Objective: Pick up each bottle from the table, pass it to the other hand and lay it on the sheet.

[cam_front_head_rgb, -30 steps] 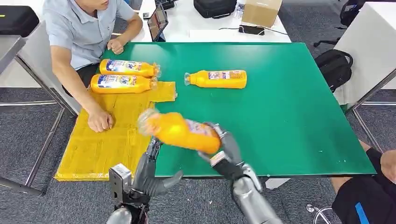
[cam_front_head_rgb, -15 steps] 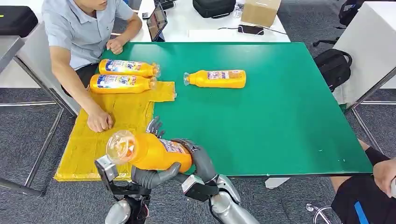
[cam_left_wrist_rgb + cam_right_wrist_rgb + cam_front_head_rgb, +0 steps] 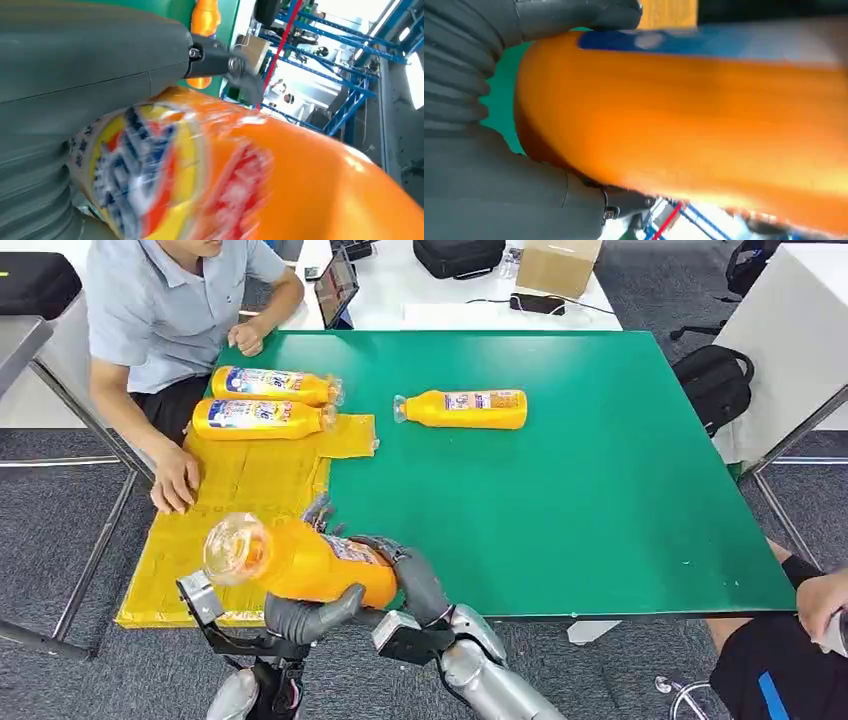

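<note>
An orange bottle (image 3: 305, 562) hangs above the table's near edge, its clear cap end pointing left over the yellow sheet (image 3: 235, 495). My left hand (image 3: 305, 612) cups it, thumb underneath and fingers (image 3: 320, 510) behind. My right hand (image 3: 418, 582) grips its base end. The bottle (image 3: 280, 170) lies against my left palm, and the same bottle (image 3: 684, 115) sits under my right thumb. Two more bottles (image 3: 268, 386) (image 3: 258, 418) lie on the sheet's far part. Another bottle (image 3: 465, 409) lies on the green table (image 3: 600, 480).
A seated person at the left rests a hand (image 3: 175, 480) on the sheet's left edge. Another person (image 3: 790, 660) sits at the lower right. A tablet (image 3: 337, 285), a bag and a box stand on the white table beyond. A backpack (image 3: 715, 380) lies on the floor at the right.
The bottle has travelled left and nearer to me, from the right hand alone into both hands. The person's hand has slid back along the sheet's left edge.
</note>
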